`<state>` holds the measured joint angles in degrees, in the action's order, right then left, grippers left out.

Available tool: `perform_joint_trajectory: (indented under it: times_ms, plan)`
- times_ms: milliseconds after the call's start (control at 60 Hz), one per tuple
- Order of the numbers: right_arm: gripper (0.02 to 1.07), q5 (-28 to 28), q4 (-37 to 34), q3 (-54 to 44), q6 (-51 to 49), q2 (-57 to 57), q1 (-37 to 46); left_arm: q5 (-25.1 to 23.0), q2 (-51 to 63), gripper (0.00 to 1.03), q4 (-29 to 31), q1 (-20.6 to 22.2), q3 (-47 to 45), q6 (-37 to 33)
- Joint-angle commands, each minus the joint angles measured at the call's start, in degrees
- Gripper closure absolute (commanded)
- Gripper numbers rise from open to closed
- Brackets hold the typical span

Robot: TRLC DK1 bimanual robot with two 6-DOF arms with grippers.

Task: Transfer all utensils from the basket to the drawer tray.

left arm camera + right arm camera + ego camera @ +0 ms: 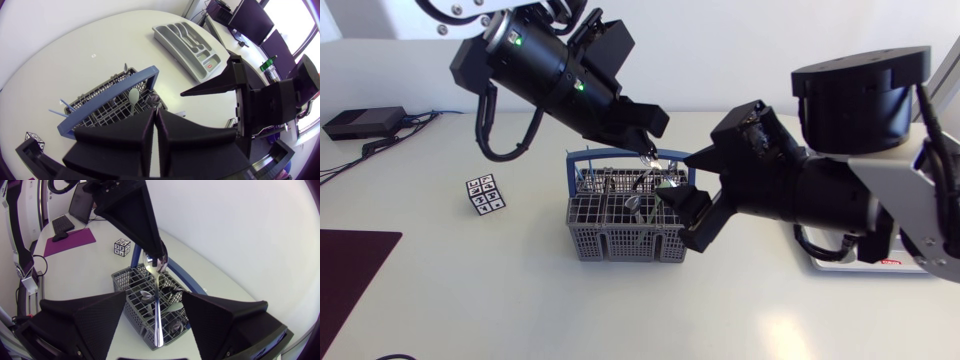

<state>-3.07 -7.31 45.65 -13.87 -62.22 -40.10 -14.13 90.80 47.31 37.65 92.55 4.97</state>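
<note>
On the pale counter (520, 310), around the grey slotted plastic basket with a blue handle (620, 240), lie a small white cube with black markings (485, 194), a flat black box with cables (365, 122) and a dark purple mat (350, 262), all well apart from the basket. The light grey compartmented drawer tray (165, 39) sits far off on the basket's other side, and in the head view the right arm covers most of it. Other silver utensils (145, 297) stand in the basket's cells. Both arms crowd in above the basket, and the two claws nearly meet.

The long silver spoon (158, 315) is held over the basket. Its long axis runs from the left claw (161, 257) toward the right wrist, bowl end up at the left claw's tip and handle end lowest. The left claw's fingers are pressed together, pinching the spoon near its bowl. The right claw (676, 177) is spread wide, one finger on each side of the spoon's handle; the handle lies in the gap between them, and I cannot tell whether it touches either finger.
</note>
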Motion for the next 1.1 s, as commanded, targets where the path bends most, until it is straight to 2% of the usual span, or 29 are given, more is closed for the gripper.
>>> perform_joint_trajectory:
  times_ms: [0,250,367,467,650,683,733,783,817,900,1000,1083]
  plan:
    - [0.44,1.4,3.1,-0.6,-2.8,-2.2,-0.5,-2.3,1.5,1.00,1.4,-1.3,2.2,1.7]
    - [0.76,2.2,5.6,-1.0,-5.8,-5.1,-0.5,-5.2,2.0,1.00,2.5,-2.4,3.0,1.7]
    - [0.83,1.8,5.7,-1.2,-6.4,-5.3,-0.2,-5.7,2.0,1.00,2.8,-2.4,3.4,1.7]
    - [0.99,0.9,6.1,-1.3,-6.5,-5.3,0.2,-6.7,2.2,1.00,3.0,-2.4,3.7,1.7]
    - [1.01,0.2,6.0,-1.9,-7.0,-5.3,0.5,-6.8,2.2,0.99,3.1,-2.6,4.0,1.6]
    - [1.01,0.1,5.8,-1.9,-7.0,-5.3,0.5,-6.8,2.2,0.97,3.1,-2.7,4.2,1.7]
    - [1.01,-0.3,5.7,-2.0,-7.0,-5.2,0.5,-7.1,2.2,0.87,3.1,-2.8,4.5,1.6]
    - [1.01,-0.4,5.6,-2.1,-7.0,-5.2,0.5,-7.2,2.1,0.72,3.1,-2.8,4.7,1.6]
    - [1.01,-0.5,5.5,-2.3,-7.0,-5.1,0.4,-7.2,2.1,0.57,3.0,-2.8,5.2,1.5]
    - [1.01,-1.2,5.2,-2.9,-7.0,-4.6,0.4,-7.2,1.8,0.38,1.7,-3.3,6.5,1.5]
    - [1.01,-2.9,3.4,-4.1,-7.2,-3.1,1.1,-7.2,0.8,0.25,-2.3,-4.0,7.7,3.5]
    - [1.01,-4.8,1.9,-5.3,-7.9,-1.1,3.3,-7.1,0.7,0.25,-3.5,-5.3,9.0,4.8]
